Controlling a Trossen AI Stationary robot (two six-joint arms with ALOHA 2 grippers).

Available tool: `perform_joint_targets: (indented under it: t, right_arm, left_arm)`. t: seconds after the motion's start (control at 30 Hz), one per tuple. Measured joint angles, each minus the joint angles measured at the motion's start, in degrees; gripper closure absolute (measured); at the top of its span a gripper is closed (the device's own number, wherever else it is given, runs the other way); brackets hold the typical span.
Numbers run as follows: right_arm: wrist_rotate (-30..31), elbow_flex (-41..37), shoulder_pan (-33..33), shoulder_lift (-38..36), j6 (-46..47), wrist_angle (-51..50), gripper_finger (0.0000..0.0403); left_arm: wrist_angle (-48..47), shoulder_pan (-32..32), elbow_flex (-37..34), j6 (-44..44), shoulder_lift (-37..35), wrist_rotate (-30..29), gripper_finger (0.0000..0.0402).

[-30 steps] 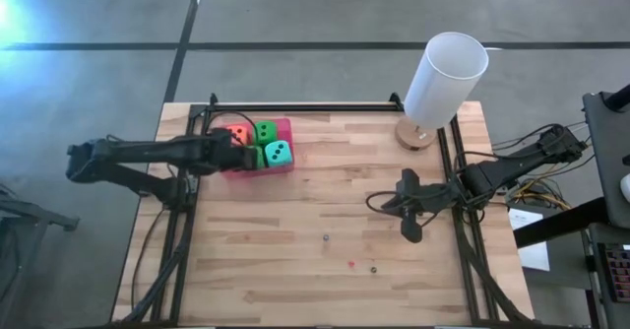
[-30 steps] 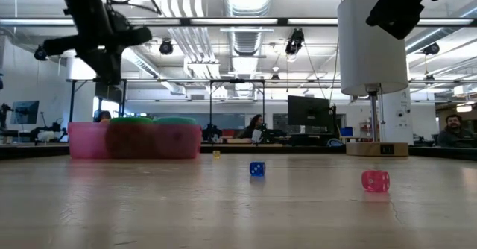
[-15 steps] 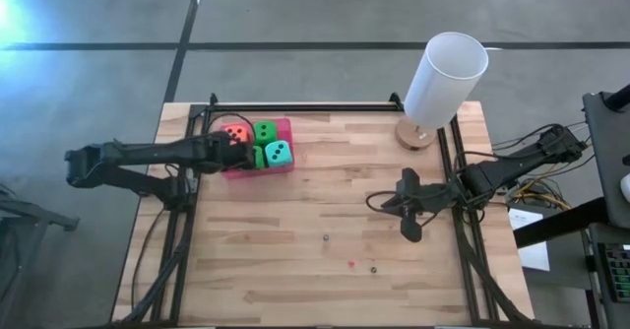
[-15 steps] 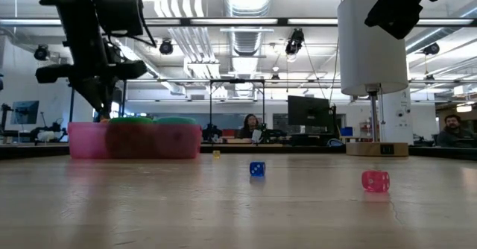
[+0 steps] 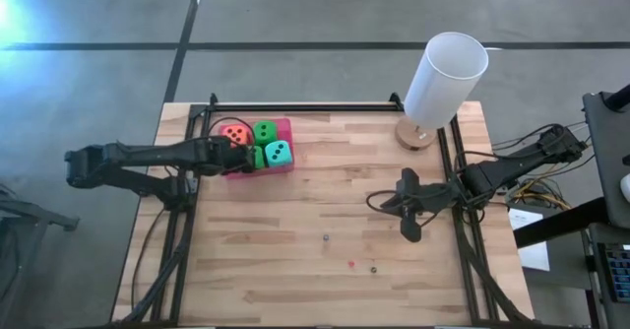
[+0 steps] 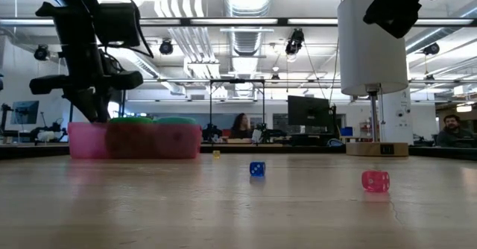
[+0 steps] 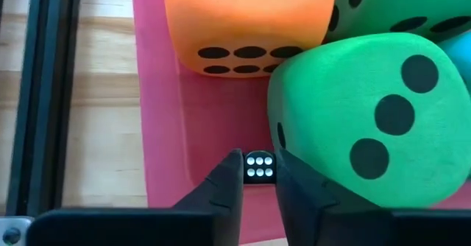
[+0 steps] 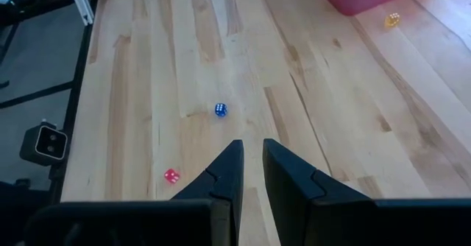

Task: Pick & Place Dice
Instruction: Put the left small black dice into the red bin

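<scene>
Dice sit packed in the pink tray: orange die, two green dice, teal die. Left gripper is at the tray's edge, fingers pinched on a tiny black die. Right gripper hovers nearly closed, holding nothing, above bare table.

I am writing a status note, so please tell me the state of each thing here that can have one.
Left gripper: jaws closed on the small black die, low in the pink tray.
Right gripper: jaws nearly shut, empty, above the table.
Orange die, green die, second green die, teal die: resting in the tray.
Blue die, red die: loose on the table.
White cylinder: upright on its stand.
</scene>
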Motion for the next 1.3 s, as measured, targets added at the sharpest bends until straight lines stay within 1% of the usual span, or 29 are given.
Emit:
perform_joint_targets:
  t: [0.17, 0.37, 0.8, 1.07, 1.3]
  right_arm:
    - [-0.01, 0.00, 0.00, 0.00, 0.00, 0.02, 0.0351]
    - [0.01, 0.00, 0.00, 0.00, 0.28, 0.08, 0.0351]
    - [1.34, 0.00, -0.01, 0.00, 0.37, 0.15, 0.0351]
    - [1.37, 0.00, -0.02, 0.00, 0.46, 0.15, 0.0351]
    - [1.37, 0.00, -0.02, 0.00, 0.92, 0.15, 0.0351]
  left_arm:
    - [0.47, 0.00, 0.00, 0.00, 0.00, 0.10, 0.0308]
    - [1.10, 0.00, 0.00, 0.00, 0.00, 0.55, 0.0286]
    - [3.42, 0.35, 0.00, -0.02, 0.00, 1.16, 0.0216]
    - [3.46, 0.52, 0.00, 0.00, 0.00, 1.14, 0.0188]
    - [3.47, 0.74, 0.09, 0.04, -0.07, 1.14, 0.0175]
